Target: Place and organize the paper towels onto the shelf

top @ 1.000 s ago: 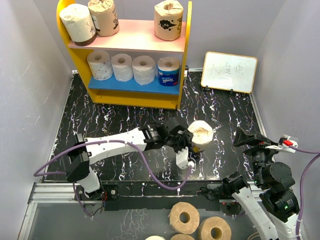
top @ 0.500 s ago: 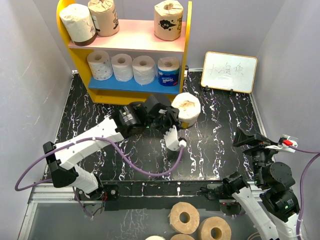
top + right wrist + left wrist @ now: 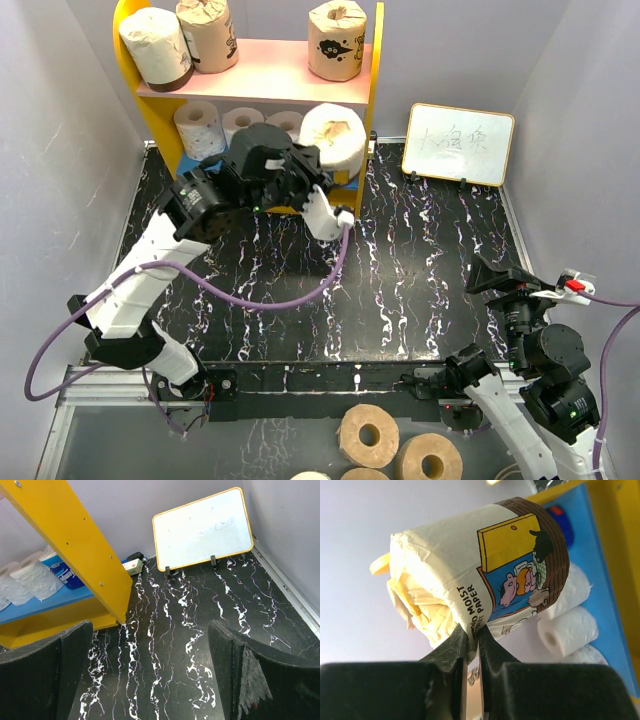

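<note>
Placing step: the left tool (image 3: 471, 639) is clamped on a printed roll (image 3: 333, 133), held above the desk (image 3: 420, 250) at upper centre, before the shelf's (image 3: 373, 90) right end. The right tool (image 3: 150, 680) gapes empty, lower right. Next, likely: lift the roll into the pink board's (image 3: 272, 62) gap.

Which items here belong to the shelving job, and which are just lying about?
Job:
- printed roll, pinched in the left gripper
- three rolls on the upper board
- white rolls and blue-wrapped roll on the lower board
- shelf

Lying about:
- whiteboard
- bare tan rolls near the arm bases
- right gripper, open, holding nothing
</note>
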Controlling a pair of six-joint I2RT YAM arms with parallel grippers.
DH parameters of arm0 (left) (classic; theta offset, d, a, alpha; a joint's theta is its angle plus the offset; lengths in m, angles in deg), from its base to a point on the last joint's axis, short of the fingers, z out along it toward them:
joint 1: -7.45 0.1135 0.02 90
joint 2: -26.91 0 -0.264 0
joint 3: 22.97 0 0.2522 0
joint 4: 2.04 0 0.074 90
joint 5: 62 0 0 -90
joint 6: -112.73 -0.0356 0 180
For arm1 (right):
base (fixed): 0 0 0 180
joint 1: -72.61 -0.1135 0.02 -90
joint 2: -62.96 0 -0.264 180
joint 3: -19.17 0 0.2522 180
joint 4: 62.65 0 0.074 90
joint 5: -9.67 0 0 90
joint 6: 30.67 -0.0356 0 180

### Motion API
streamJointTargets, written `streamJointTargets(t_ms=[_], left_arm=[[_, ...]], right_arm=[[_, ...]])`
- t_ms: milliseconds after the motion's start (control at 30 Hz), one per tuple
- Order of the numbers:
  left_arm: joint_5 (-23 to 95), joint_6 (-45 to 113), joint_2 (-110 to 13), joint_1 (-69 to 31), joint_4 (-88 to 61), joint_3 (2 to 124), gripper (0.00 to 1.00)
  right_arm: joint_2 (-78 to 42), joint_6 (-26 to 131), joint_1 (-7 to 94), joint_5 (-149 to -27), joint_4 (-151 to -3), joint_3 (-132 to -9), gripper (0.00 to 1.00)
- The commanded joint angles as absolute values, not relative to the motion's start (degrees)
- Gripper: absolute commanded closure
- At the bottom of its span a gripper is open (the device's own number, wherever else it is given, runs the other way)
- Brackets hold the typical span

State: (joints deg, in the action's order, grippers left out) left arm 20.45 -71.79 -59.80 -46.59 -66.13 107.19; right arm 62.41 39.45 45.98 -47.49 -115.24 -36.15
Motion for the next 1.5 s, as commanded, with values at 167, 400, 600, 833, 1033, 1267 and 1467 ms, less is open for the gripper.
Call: streamJointTargets(t_ms=[167,400,600,833,1033,1267,1467], left_arm=[[16.49,-75.06,-64.67,-42.74,-71.17,123.51,1.0],[16.41,-76.78,-68.39,-39.45,-71.06,130.93,1.0],[19.22,-77.65,-70.54,-33.67,-66.75,133.77,1.0],[23.67,-77.32,-72.57,-26.66,-62.1,134.69,1.0],[26.29,-77.64,-74.49,-22.46,-57.37,134.83,1.0],[28.93,-77.71,-77.1,-17.34,-50.23,133.86,1.0],[30.45,-78.25,-78.69,-15.88,-46.14,134.53,1.0]], right_arm=[[63.36,39.11,45.6,-47.2,-113.41,-38.07,0.02],[63.32,38.87,45.56,-47.16,-113.59,-38.09,0.02],[63.32,38.9,45.6,-47.05,-113.6,-38.18,0.02],[63.32,38.8,45.58,-46.85,-113.68,-38.18,0.02],[63.33,38.85,45.54,-46.93,-113.67,-38.18,0.02],[63.32,38.8,45.54,-46.84,-113.72,-38.18,0.02],[63.32,38.73,45.58,-46.71,-113.81,-38.19,0.02]])
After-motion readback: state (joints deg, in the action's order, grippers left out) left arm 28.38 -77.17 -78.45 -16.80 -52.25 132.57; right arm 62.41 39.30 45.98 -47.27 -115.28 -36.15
